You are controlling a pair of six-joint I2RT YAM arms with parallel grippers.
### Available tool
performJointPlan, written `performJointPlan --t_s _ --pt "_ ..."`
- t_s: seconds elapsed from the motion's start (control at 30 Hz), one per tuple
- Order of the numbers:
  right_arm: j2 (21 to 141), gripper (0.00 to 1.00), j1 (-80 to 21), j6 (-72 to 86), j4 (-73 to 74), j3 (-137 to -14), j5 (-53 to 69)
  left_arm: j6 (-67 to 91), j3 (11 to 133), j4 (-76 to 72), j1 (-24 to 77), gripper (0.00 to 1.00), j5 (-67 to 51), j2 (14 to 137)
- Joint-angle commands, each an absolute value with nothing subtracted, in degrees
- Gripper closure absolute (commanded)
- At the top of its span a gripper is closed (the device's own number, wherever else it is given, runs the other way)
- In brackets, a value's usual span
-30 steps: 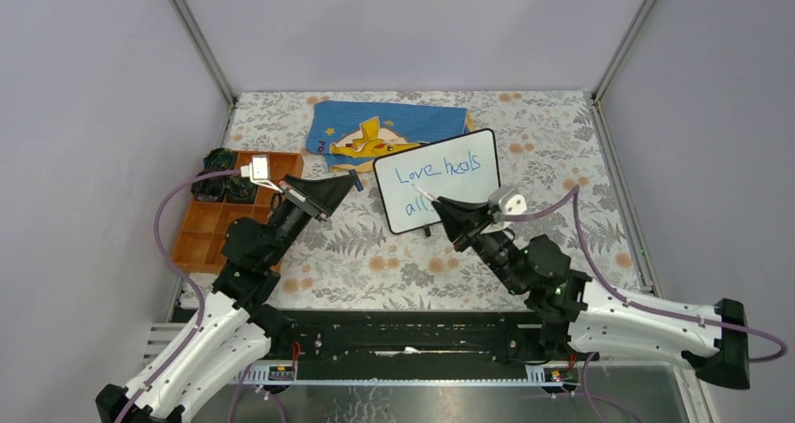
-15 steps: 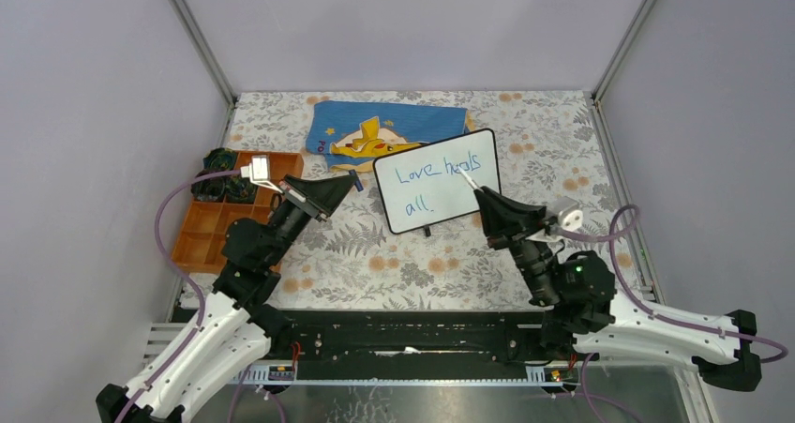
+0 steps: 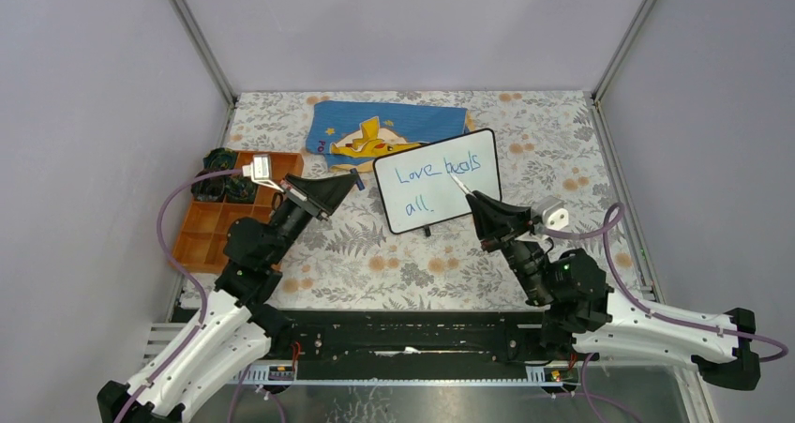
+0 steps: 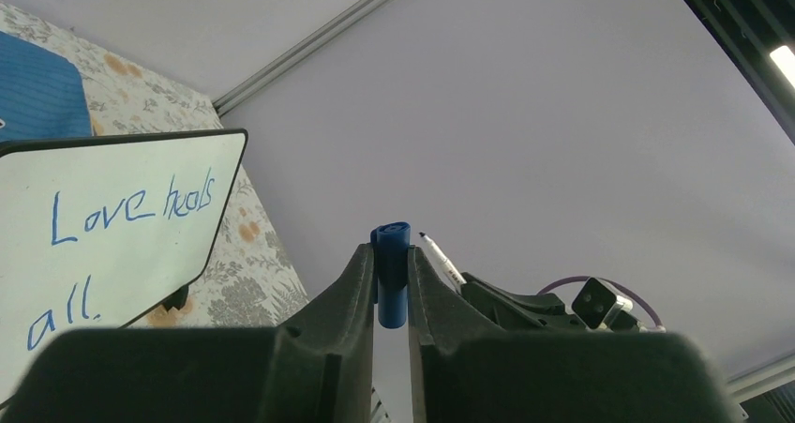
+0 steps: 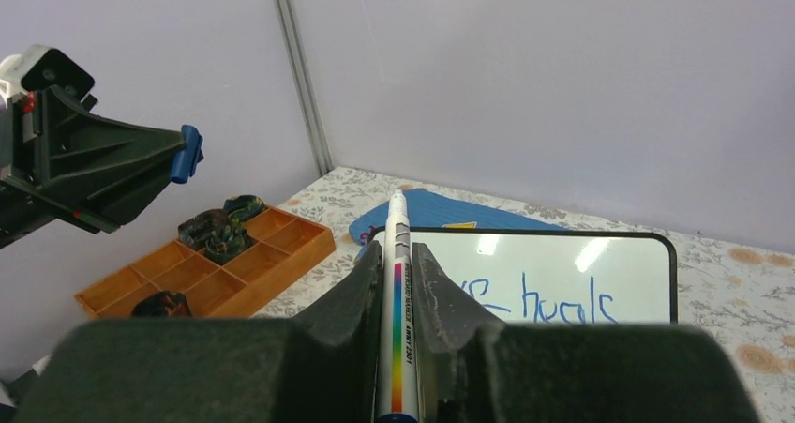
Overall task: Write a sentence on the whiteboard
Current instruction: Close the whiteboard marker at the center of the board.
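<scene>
The whiteboard [image 3: 450,205] stands tilted at the table's middle, with the sentence [image 3: 436,172] in blue marker, "Love heals" above "all". My right gripper [image 3: 476,203] is shut on a white marker [image 3: 459,185]. The marker's tip is over the board's right half, below "heals"; whether it touches I cannot tell. In the right wrist view the marker [image 5: 397,282] sits between the fingers, with the whiteboard [image 5: 581,264] behind it. My left gripper [image 3: 345,185] is shut on the blue marker cap [image 3: 353,177], just left of the board. The cap [image 4: 391,273] shows clearly in the left wrist view.
An orange compartment tray [image 3: 211,228] with dark items stands at the left. A blue cloth [image 3: 389,128] with a yellow figure lies behind the board. Grey enclosure walls and corner posts surround the floral table.
My right gripper has swung right with the marker, from beside "all" to below "heals", then eased slightly left. The left arm has not moved.
</scene>
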State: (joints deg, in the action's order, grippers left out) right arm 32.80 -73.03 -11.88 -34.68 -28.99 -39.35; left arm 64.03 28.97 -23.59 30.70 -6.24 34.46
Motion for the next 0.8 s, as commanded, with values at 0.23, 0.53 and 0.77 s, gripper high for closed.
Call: performJointPlan --t_s 0.23,0.53,0.77 --pt "34.8 1.00 -73.3 -9.6 -35.5 -30.9 -35.9 64.5 28.6 -27.3 30.4 1.00 -7.3 34.2" --pt "40.5 1.00 -73.3 -4.0 -38.8 -30.4 -31.7 65.0 28.2 -27.1 30.3 1.00 -6.6 34.0" --pt "46.9 1.00 -74.6 -2.8 -46.0 -30.5 -32.6 66.9 27.6 -26.4 30.4 1.00 -4.1 32.8"
